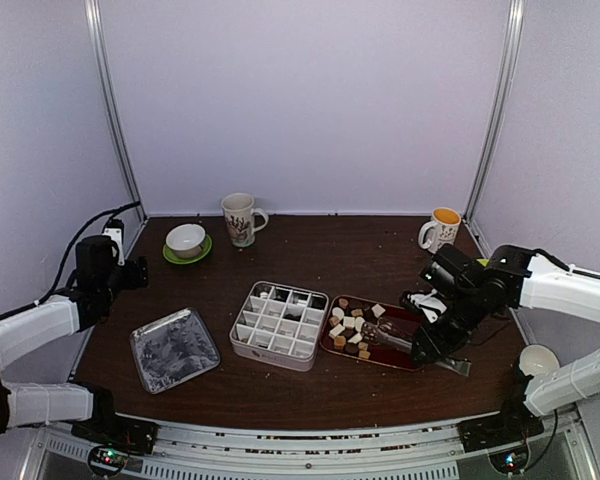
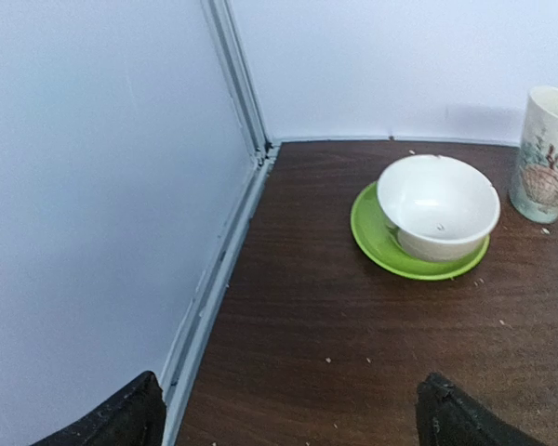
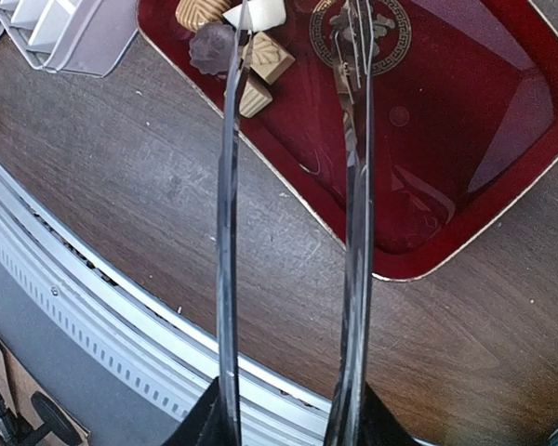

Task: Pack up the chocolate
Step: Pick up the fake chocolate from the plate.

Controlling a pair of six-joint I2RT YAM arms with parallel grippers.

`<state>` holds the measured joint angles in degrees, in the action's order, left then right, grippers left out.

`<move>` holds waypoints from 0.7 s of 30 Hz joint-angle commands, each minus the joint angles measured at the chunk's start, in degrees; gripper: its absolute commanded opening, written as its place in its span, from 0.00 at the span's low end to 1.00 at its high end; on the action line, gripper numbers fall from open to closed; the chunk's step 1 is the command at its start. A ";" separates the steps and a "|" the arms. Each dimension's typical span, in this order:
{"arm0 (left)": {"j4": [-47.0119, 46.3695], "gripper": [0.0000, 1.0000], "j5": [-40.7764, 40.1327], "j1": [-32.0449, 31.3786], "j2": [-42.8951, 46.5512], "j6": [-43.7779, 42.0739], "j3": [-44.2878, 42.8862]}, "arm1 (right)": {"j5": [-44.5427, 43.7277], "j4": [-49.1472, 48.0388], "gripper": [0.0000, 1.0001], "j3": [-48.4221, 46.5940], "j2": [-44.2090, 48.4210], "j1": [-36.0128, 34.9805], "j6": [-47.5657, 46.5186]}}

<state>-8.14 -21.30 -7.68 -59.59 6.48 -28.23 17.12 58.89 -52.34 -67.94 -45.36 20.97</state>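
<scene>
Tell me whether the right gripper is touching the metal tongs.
Touching. The right wrist view shows the metal tongs' two arms running straight out from between the right gripper's fingers, pressed against them.

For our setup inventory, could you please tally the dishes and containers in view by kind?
Mugs: 2
White bowl: 1
Green saucer: 1
Small white cup: 1
Divided box: 1
Red tray: 1
Clear box lid: 1
Total: 8

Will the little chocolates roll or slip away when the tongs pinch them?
The round chocolates might roll; the cube-shaped ones have flat sides, so likely stay put. The tongs are thin, smooth metal, so a piece may slip. On the glossy red tray they would probably skid.
</scene>
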 commanded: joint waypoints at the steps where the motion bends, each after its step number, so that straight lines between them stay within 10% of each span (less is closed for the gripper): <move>1: -16.75 0.96 -0.20 2.89 -4.88 -3.00 1.03 | 1.79 -1.24 0.39 -0.80 -1.72 -0.36 -1.91; 21: -45.43 0.98 9.52 8.82 -20.44 -7.02 7.78 | 1.88 -2.45 0.38 -5.03 -9.36 -1.83 -4.27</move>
<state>-44.64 -15.73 0.67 -79.22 0.27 -22.00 18.70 57.08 -54.63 -76.82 -46.65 17.74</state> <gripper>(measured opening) 0.970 0.383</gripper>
